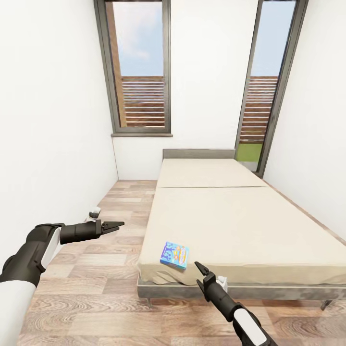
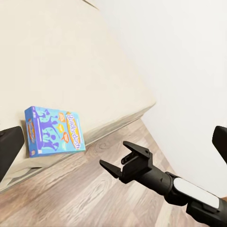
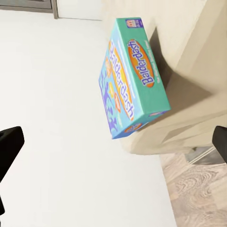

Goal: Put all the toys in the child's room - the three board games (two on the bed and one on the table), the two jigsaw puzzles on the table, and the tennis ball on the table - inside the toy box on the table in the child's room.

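With its jaws wide and empty, the right gripper (image 1: 201, 271) should ease forward squarely over the blue game (image 1: 174, 255) near the corner of the bed (image 1: 240, 226) before pinching.

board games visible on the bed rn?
1: the blue board game lies flat at the near-left corner of the bed, ahead of the right gripper.

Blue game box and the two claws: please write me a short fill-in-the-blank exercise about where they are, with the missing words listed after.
1. The blue game box lies on the ____ near its front corner.
2. The word printed on the box is ____.
3. The right claw, just short of the box, is ____.
4. The left claw hangs over the wooden ____.

Missing words: bed; Balderdash; open; floor
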{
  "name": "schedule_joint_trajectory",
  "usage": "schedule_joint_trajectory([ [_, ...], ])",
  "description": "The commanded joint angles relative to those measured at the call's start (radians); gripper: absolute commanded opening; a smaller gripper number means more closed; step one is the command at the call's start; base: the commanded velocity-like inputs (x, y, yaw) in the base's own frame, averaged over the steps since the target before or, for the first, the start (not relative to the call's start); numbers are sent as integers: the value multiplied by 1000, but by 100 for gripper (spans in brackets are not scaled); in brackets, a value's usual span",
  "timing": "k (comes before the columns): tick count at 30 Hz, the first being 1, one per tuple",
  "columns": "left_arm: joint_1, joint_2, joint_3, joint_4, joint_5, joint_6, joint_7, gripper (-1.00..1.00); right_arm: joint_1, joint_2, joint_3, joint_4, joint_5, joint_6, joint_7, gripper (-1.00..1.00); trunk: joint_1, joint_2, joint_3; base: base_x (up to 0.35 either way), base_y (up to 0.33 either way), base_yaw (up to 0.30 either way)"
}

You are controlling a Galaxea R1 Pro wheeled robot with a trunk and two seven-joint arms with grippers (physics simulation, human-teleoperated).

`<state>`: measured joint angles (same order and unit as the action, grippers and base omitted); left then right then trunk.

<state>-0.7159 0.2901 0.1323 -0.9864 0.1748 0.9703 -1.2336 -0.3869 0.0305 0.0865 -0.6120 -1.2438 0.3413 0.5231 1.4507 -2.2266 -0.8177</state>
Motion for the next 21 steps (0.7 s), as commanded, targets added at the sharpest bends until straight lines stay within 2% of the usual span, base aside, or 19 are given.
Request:
schedule_joint_trajectory([
  [1, 0, 0, 0, 0, 2, 7, -1, 100, -1, 0, 1, 1, -10, 5, -1, 100, 0, 0, -1, 0, 0, 0],
  [10, 0, 2, 2, 0, 3, 9, -1, 100, -4, -3, 0, 7, -14, 4, -6, 100, 0, 0, -1, 0, 0, 0],
  [21, 0, 1, 0, 0, 2, 7, 0, 100, -7, -2, 0, 8, -8, 4, -6, 100, 42, -77, -35, 0, 0, 0],
])
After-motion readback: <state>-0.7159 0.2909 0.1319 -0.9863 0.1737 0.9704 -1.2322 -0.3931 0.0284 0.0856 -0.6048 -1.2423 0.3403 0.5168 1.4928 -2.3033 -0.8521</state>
